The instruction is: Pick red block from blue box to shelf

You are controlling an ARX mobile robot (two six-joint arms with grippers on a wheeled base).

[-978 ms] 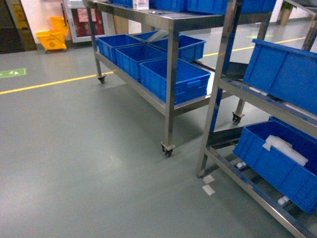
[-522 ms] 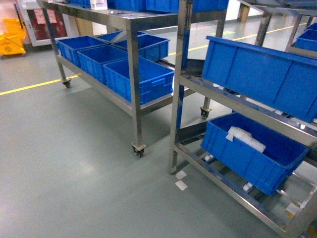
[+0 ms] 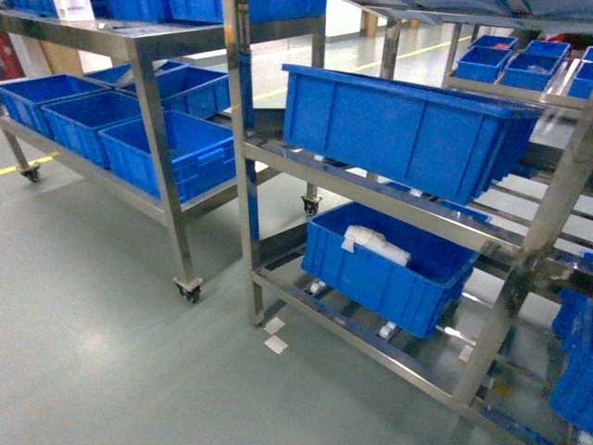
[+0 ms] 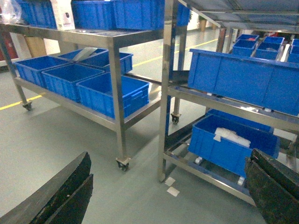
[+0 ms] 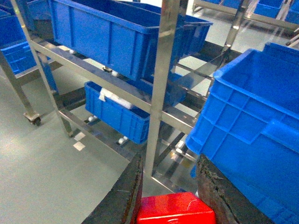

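Head view has swung right vs a sec ago: shelf (image 3: 243, 139) w/ its dark blue crates (image 3: 398, 120) now fills the frame, so base is closing on the drop-off. Right gripper (image 5: 170, 196) clamped on red block (image 5: 175, 211), shelf upright just ahead of it. Left gripper (image 4: 168, 196) spread wide, empty. Blue box not in view.

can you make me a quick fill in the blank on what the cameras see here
1. The right gripper holds a small glossy ___ plastic block.
2. The left gripper is ___, holding nothing.
3. The white bag lies in a dark blue ribbed crate on the stainless-steel shelf's ___ tier.

Missing words: red; open; bottom
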